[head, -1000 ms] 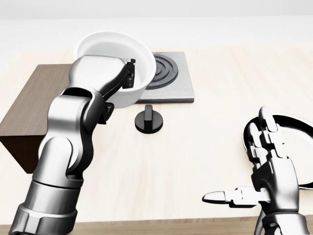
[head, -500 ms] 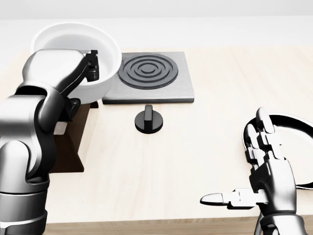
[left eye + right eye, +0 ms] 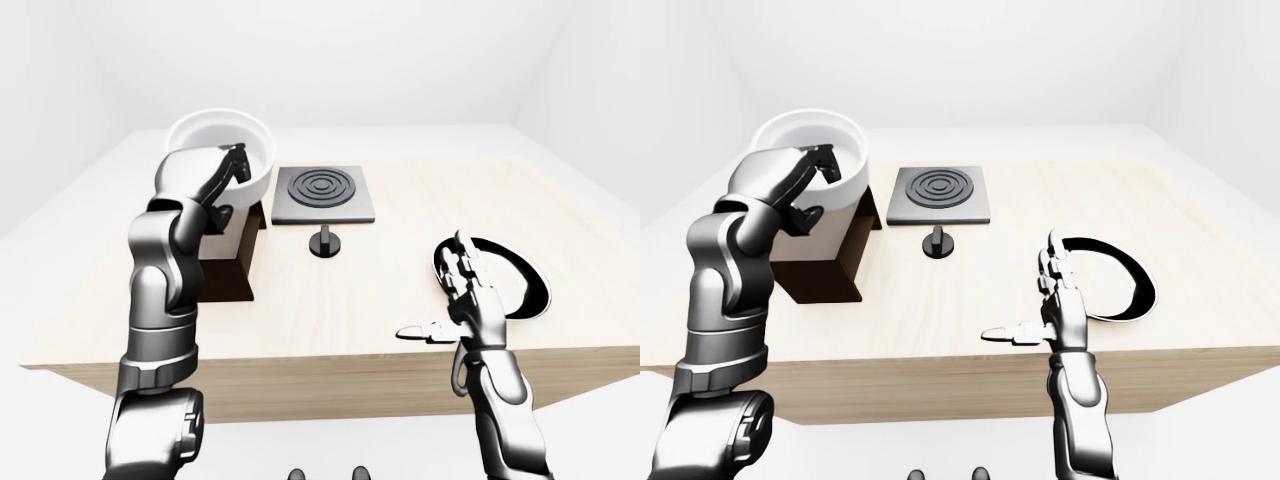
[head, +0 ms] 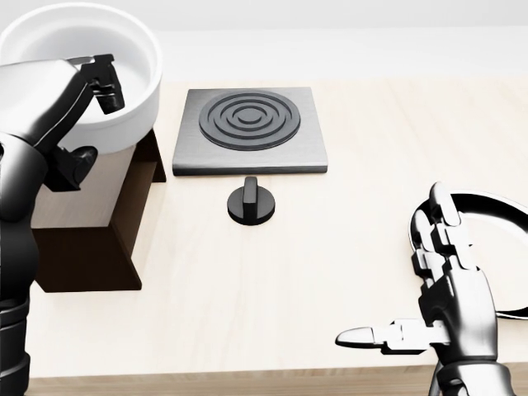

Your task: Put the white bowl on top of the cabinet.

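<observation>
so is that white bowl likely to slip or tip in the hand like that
Possibly. The white bowl looks smooth and glossy, so probably slippery. The left hand grips only its rim, fingers hooked inside, so the wide, deep bowl may tilt. It looks rigid, so unlikely to flex over the cabinet.

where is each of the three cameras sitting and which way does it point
Head view: on the head, steeply down at the light wooden table; left hand gripping the white bowl, open right hand.
Left-eye view: on the head, wider, forward-down; both arms, feet at the bottom edge.
Right-eye view: its pair, nearly the same.
All share the dark brown cabinet, grey square burner plate and black knob.
</observation>
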### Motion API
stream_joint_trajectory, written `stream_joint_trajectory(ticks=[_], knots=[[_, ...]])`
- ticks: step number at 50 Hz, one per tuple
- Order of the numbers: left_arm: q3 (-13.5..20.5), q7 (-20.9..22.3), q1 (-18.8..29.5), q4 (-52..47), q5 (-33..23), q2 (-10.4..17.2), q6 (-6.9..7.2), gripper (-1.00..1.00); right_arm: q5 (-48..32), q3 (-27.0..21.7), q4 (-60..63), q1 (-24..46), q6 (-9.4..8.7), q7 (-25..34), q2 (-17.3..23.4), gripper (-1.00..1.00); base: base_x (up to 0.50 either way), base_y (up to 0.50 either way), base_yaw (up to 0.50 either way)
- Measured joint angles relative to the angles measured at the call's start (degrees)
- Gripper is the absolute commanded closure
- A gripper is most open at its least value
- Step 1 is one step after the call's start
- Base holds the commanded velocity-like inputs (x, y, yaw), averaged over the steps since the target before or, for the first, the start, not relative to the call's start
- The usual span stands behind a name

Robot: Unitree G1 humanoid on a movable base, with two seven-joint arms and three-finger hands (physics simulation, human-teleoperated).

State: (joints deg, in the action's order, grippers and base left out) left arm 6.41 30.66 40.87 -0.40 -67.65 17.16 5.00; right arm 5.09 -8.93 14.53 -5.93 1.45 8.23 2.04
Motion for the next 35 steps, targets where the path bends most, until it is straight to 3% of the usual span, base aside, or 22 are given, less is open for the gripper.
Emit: stream_joint_trajectory(ticks=[35], knots=[[1.7,-12.9,-1.1,9.5,11.8,4.9,0.0,1.0,-0.3,0.3,-0.2,-0.3,0.47,0.1,-0.1,-1.0,0.0,0.0,0.0]])
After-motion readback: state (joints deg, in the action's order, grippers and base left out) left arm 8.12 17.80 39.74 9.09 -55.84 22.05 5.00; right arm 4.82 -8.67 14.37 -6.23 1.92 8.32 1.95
